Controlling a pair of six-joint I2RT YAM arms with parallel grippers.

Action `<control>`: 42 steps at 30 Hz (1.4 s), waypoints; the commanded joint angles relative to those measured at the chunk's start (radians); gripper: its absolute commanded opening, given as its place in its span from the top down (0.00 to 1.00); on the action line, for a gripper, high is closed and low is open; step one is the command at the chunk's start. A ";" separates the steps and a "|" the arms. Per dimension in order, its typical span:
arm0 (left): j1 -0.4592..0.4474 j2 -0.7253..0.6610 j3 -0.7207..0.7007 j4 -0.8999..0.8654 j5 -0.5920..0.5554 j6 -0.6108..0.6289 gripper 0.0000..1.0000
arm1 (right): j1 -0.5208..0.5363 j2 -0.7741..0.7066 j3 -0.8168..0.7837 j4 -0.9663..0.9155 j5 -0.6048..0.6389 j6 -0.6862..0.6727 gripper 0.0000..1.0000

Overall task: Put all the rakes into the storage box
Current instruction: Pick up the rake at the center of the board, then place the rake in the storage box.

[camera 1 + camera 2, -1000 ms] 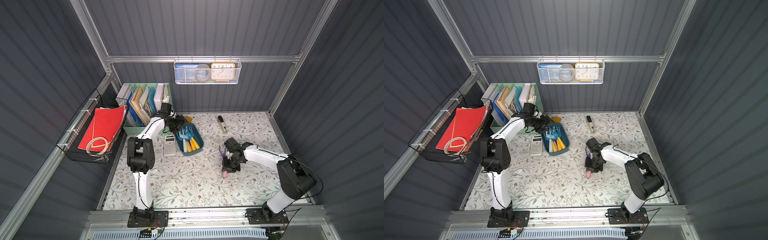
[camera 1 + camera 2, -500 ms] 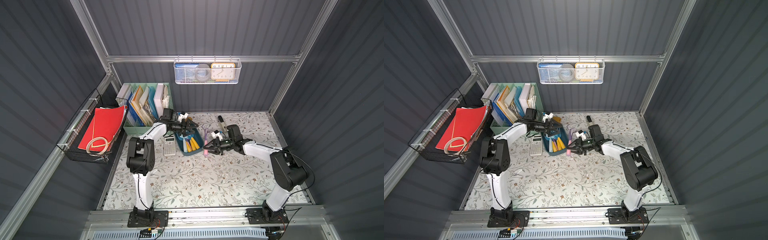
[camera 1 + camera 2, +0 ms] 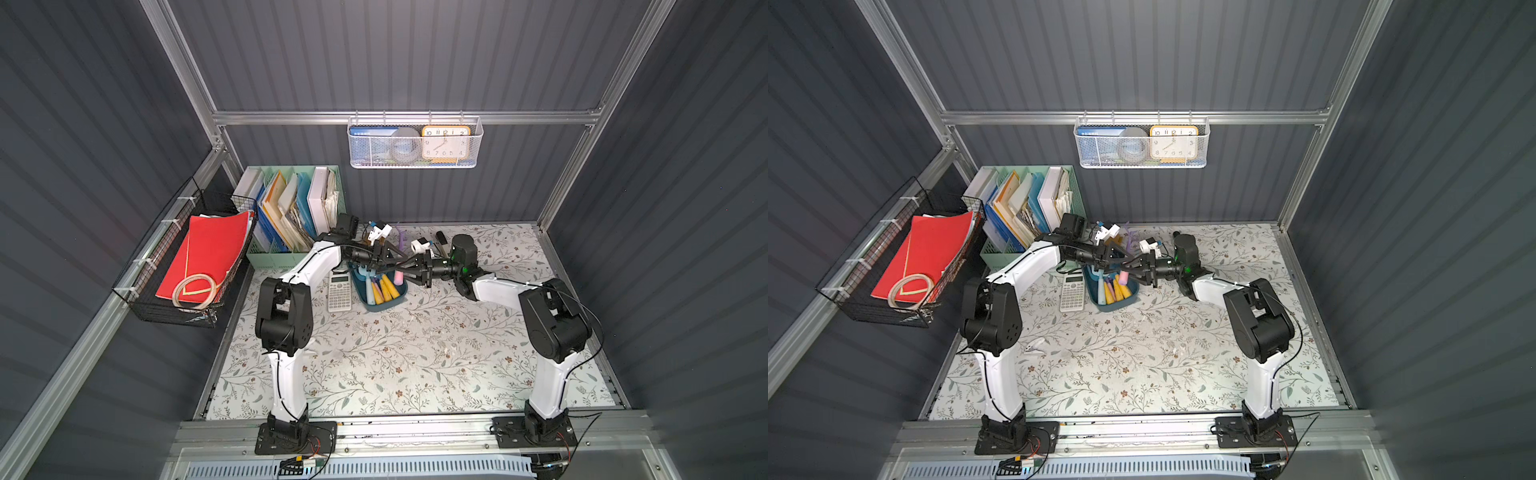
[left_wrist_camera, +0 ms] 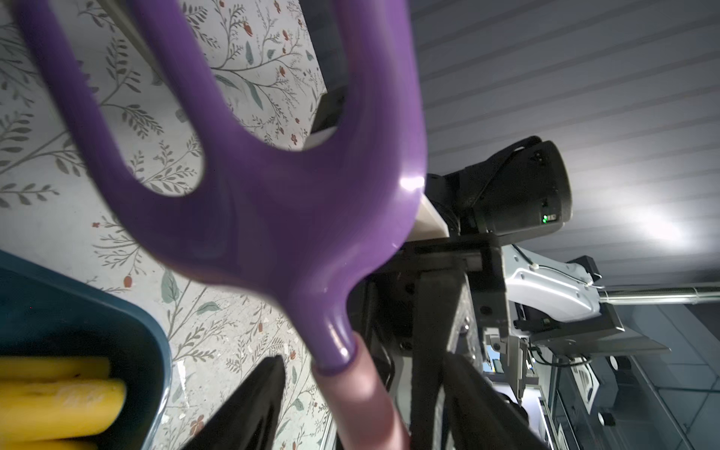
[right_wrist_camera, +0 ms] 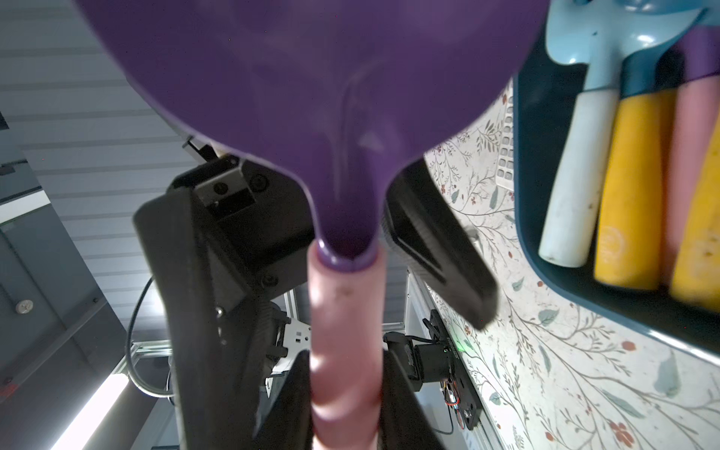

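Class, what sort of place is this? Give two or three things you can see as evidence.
Probably a mock office or study corner set up as a robot test cell: a mint-green file organiser packed with folders, a calculator on the floral tabletop, and a clock in a white mesh basket.

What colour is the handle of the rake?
Pink: the rake handle shows best in the right wrist view.

Left pincer (image 4: 362, 366) spread, facing clamped right pincer (image 5: 345, 362).
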State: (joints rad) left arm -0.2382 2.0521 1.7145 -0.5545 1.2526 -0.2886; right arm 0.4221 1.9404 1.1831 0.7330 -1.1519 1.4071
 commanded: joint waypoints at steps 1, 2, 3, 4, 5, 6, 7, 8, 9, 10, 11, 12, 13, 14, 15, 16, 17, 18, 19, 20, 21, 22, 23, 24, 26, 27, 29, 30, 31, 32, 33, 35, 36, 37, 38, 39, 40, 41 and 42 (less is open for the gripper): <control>-0.003 0.038 0.021 -0.058 -0.005 0.026 0.33 | 0.019 -0.010 0.049 0.070 -0.026 0.003 0.90; -0.003 0.040 0.023 -0.059 0.000 0.027 0.34 | 0.021 -0.013 0.049 0.064 -0.030 -0.003 0.90; -0.003 0.042 0.025 -0.059 0.004 0.026 0.36 | 0.025 -0.015 0.051 0.051 -0.032 -0.013 0.89; -0.002 0.044 0.027 -0.058 0.011 0.025 0.39 | 0.031 -0.020 0.051 0.026 -0.034 -0.030 0.89; -0.003 0.049 0.031 -0.058 0.014 0.022 0.41 | 0.036 -0.023 0.051 -0.003 -0.037 -0.054 0.89; -0.004 0.055 0.036 -0.058 0.019 0.020 0.44 | 0.041 -0.027 0.052 -0.036 -0.037 -0.084 0.89; -0.004 0.060 0.040 -0.058 0.024 0.016 0.46 | 0.047 -0.032 0.055 -0.081 -0.035 -0.117 0.89; -0.003 0.066 0.043 -0.056 0.024 0.010 0.46 | 0.051 -0.036 0.061 -0.121 -0.035 -0.147 0.89; -0.004 0.072 0.045 -0.056 0.023 0.004 0.48 | 0.056 -0.041 0.067 -0.155 -0.034 -0.177 0.89; -0.005 0.078 0.044 -0.056 0.026 -0.001 0.50 | 0.058 -0.045 0.077 -0.198 -0.029 -0.212 0.89; -0.006 0.080 0.043 -0.055 0.028 -0.004 0.52 | 0.059 -0.052 0.087 -0.242 -0.020 -0.244 0.89; -0.006 0.080 0.038 -0.055 0.030 -0.006 0.54 | 0.060 -0.056 0.099 -0.291 -0.008 -0.286 0.88; -0.007 0.080 0.035 -0.055 0.029 -0.006 0.56 | 0.059 -0.060 0.115 -0.345 0.005 -0.327 0.88; -0.007 0.077 0.031 -0.055 0.025 -0.007 0.59 | 0.059 -0.063 0.127 -0.390 0.017 -0.358 0.88; -0.007 0.073 0.026 -0.058 0.018 -0.006 0.65 | 0.059 -0.063 0.141 -0.431 0.023 -0.388 0.88; -0.007 0.070 0.021 -0.062 0.012 -0.006 0.71 | 0.058 -0.066 0.151 -0.461 0.028 -0.410 0.88; -0.007 0.067 0.018 -0.068 0.002 -0.007 0.75 | 0.057 -0.069 0.156 -0.482 0.040 -0.424 0.88; -0.007 0.065 0.018 -0.076 -0.016 -0.006 0.78 | 0.057 -0.074 0.159 -0.506 0.050 -0.445 0.88; -0.007 0.064 0.021 -0.092 -0.044 -0.007 0.82 | 0.057 -0.079 0.160 -0.534 0.066 -0.468 0.87; -0.007 0.064 0.025 -0.104 -0.082 -0.011 0.84 | 0.055 -0.084 0.166 -0.574 0.085 -0.500 0.87; -0.007 0.067 0.036 -0.122 -0.146 -0.020 0.88 | 0.053 -0.091 0.175 -0.633 0.117 -0.546 0.84; -0.007 0.071 0.053 -0.150 -0.224 -0.029 0.93 | 0.052 -0.105 0.188 -0.717 0.170 -0.606 0.77; -0.008 0.079 0.070 -0.165 -0.323 -0.058 0.95 | 0.053 -0.115 0.205 -0.803 0.235 -0.666 0.68; -0.012 0.094 0.105 -0.222 -0.442 -0.075 0.97 | 0.053 -0.131 0.220 -0.881 0.322 -0.721 0.61; -0.022 0.132 0.184 -0.352 -0.642 -0.073 1.00 | 0.052 -0.152 0.230 -0.966 0.468 -0.764 0.48; -0.032 0.148 0.217 -0.397 -0.741 -0.090 1.00 | 0.048 -0.161 0.230 -0.992 0.530 -0.776 0.46; -0.057 0.169 0.252 -0.438 -0.854 -0.123 1.00 | 0.043 -0.168 0.224 -1.013 0.592 -0.785 0.45; -0.071 0.182 0.273 -0.464 -0.877 -0.125 1.00 | 0.038 -0.168 0.224 -1.026 0.612 -0.790 0.45; -0.081 0.196 0.293 -0.489 -0.925 -0.127 1.00 | 0.032 -0.167 0.224 -1.036 0.619 -0.791 0.45; -0.085 0.209 0.310 -0.510 -0.940 -0.127 1.00 | 0.027 -0.164 0.222 -1.040 0.615 -0.792 0.45; -0.085 0.222 0.323 -0.528 -0.946 -0.130 1.00 | 0.020 -0.164 0.217 -1.040 0.610 -0.787 0.45; -0.085 0.244 0.343 -0.560 -0.960 -0.135 1.00 | 0.010 -0.161 0.211 -1.041 0.596 -0.786 0.45; -0.085 0.250 0.346 -0.564 -0.959 -0.138 1.00 | 0.006 -0.162 0.208 -1.041 0.593 -0.787 0.45; -0.085 0.253 0.342 -0.563 -0.953 -0.139 1.00 | 0.003 -0.164 0.206 -1.044 0.593 -0.787 0.46; -0.085 0.253 0.337 -0.562 -0.951 -0.142 1.00 | 0.000 -0.165 0.205 -1.045 0.592 -0.788 0.45; -0.085 0.255 0.334 -0.558 -0.941 -0.141 1.00 | -0.002 -0.167 0.207 -1.050 0.590 -0.790 0.45; -0.085 0.258 0.332 -0.557 -0.930 -0.141 0.98 | -0.002 -0.170 0.205 -1.051 0.589 -0.793 0.45; -0.085 0.260 0.333 -0.558 -0.925 -0.141 0.95 | -0.003 -0.175 0.202 -1.051 0.588 -0.796 0.45; -0.085 0.264 0.335 -0.560 -0.916 -0.140 0.93 | -0.003 -0.179 0.201 -1.052 0.592 -0.795 0.45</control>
State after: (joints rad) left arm -0.3294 2.3032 2.0357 -1.0477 0.3626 -0.4088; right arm 0.4194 1.7718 1.3937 -0.2920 -0.5739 0.6365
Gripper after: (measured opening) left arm 0.209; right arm 0.545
